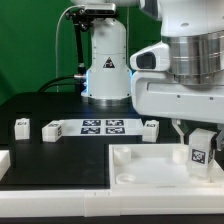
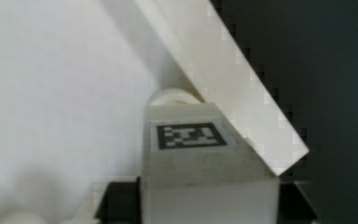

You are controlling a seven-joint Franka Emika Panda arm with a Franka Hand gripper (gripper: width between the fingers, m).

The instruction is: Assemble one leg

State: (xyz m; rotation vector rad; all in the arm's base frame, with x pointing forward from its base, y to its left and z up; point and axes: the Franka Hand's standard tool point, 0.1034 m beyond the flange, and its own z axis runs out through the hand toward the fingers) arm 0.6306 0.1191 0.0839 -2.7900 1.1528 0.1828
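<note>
My gripper [image 1: 198,136] is shut on one leg [image 1: 200,151], a short white post with a black-and-white tag, and holds it upright over the near right part of the wide white panel [image 1: 140,165]. In the wrist view the leg [image 2: 194,140] sits between my dark fingers [image 2: 126,200], its far end at the panel [image 2: 60,90] beside the panel's slanting rim [image 2: 229,80]. Whether the leg touches the panel I cannot tell. Three more legs lie on the black table: two at the exterior view's left [image 1: 22,126] [image 1: 52,130] and one just right of the marker board.
The marker board [image 1: 103,126] lies flat between the loose legs. The arm's base [image 1: 105,70] stands behind it. A white block [image 1: 4,160] sits at the exterior view's left edge. A white barrier on the table runs along the bottom.
</note>
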